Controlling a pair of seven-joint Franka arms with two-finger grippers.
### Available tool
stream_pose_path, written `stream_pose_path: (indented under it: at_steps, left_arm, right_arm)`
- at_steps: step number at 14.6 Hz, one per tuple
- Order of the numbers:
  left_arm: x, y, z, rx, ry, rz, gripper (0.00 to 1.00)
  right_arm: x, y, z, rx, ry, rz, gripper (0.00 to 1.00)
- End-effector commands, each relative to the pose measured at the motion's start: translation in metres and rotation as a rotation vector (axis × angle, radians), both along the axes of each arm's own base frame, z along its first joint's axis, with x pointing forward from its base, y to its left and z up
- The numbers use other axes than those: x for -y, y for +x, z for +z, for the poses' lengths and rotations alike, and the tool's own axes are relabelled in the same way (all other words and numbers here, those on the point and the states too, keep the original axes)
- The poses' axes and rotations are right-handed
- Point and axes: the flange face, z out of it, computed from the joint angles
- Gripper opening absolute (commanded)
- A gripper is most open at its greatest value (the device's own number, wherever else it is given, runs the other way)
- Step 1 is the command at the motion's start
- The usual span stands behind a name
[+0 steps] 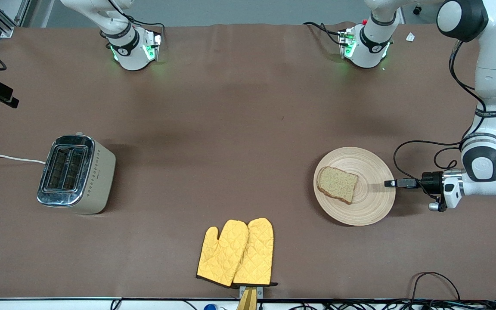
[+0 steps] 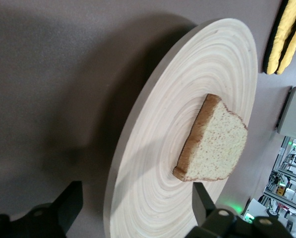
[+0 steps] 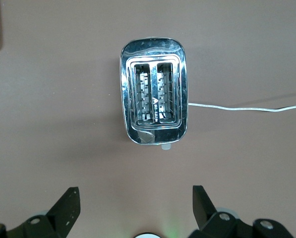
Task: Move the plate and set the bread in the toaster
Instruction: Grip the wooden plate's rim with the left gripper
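The tan plate [image 1: 368,202] lies toward the left arm's end of the table, with the bread [image 1: 337,184] flat on it. My left gripper [image 1: 389,183] is low and tilted down at the plate's rim, on the side toward the left arm's end. In the left wrist view my left gripper [image 2: 137,196] is open with its fingers on either side of the plate [image 2: 187,124] rim, and the bread [image 2: 214,144] lies just past them. The toaster [image 1: 75,172] stands toward the right arm's end. My right gripper [image 3: 135,196] is open and empty, high over the toaster [image 3: 153,96], and at the left edge of the front view.
A pair of yellow oven mitts [image 1: 237,254] lies near the table's front edge, nearer to the camera than the plate and the toaster. The toaster's white cord [image 1: 7,158] runs off the right arm's end of the table. Brown cloth covers the table.
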Motion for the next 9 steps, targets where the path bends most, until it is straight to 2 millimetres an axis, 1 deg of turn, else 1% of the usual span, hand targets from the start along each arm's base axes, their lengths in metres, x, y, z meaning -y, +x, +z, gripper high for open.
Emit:
stream_pose_path:
  at_steps: [1,2,3,5,6,7,8,9]
  left_arm:
    - [-0.0024,0.0021,-0.0078,0.069,-0.020,-0.048,0.49]
    - [-0.0013,0.0017,-0.0084,0.096,-0.024,-0.076,0.38]
    - [0.0007,0.0020,-0.0084,0.107,-0.026,-0.088,0.30]
    - [0.0008,0.0014,-0.0104,0.105,-0.028,-0.089,0.24]
    - [0.0010,0.0012,-0.0113,0.106,-0.029,-0.090,0.17]
    - [0.0003,0.0004,-0.0124,0.107,-0.032,-0.095,0.05]
    - [0.0018,0.0002,-0.0123,0.136,-0.041,-0.125,0.02]
    - [0.0027,0.0010,-0.0107,0.180,-0.051,-0.161,0.00]
  right_arm:
    - [-0.0003,0.0001,0.0026,0.000,0.008,-0.014,1.00]
    - [-0.0003,0.0001,0.0026,0.000,0.008,-0.014,1.00]
    - [-0.0003,0.0001,0.0026,0.000,0.008,-0.014,1.00]
    - [-0.0003,0.0001,0.0026,0.000,0.008,-0.014,1.00]
    - [-0.0003,0.0001,0.0026,0.000,0.008,-0.014,1.00]
    - [-0.0003,0.0001,0.0026,0.000,0.008,-0.014,1.00]
    - [-0.0003,0.0001,0.0026,0.000,0.008,-0.014,1.00]
    - [-0.0003,0.0001,0.0026,0.000,0.008,-0.014,1.00]
